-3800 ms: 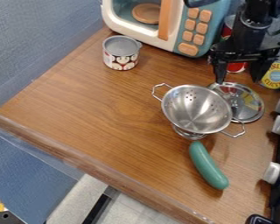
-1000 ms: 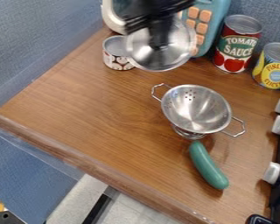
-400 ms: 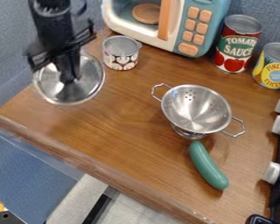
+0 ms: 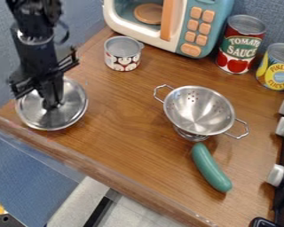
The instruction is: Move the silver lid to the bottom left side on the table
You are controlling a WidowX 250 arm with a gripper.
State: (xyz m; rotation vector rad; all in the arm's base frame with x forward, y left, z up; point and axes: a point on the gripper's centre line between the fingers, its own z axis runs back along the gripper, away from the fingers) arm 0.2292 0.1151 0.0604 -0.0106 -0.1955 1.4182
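The black gripper (image 4: 51, 103) hangs at the left side of the table, shut on the knob of the silver lid (image 4: 72, 108). The round, shiny lid lies over the left corner of the wooden table (image 4: 117, 128), close to its front-left edge. I cannot tell whether the lid touches the table. The gripper's fingers hide the knob and part of the lid's middle.
A steel colander (image 4: 198, 111) stands right of centre, with a green cucumber (image 4: 211, 168) below it. A small can (image 4: 122, 55) stands by the toy microwave (image 4: 186, 26). Tomato (image 4: 239, 46) and pineapple cans (image 4: 279, 68) stand at the back right, stove knobs (image 4: 277, 175) at right.
The gripper took the lid from beside the colander, carried it left past the small can, and has since moved it a little farther left and down. The colander and cucumber have stayed put.
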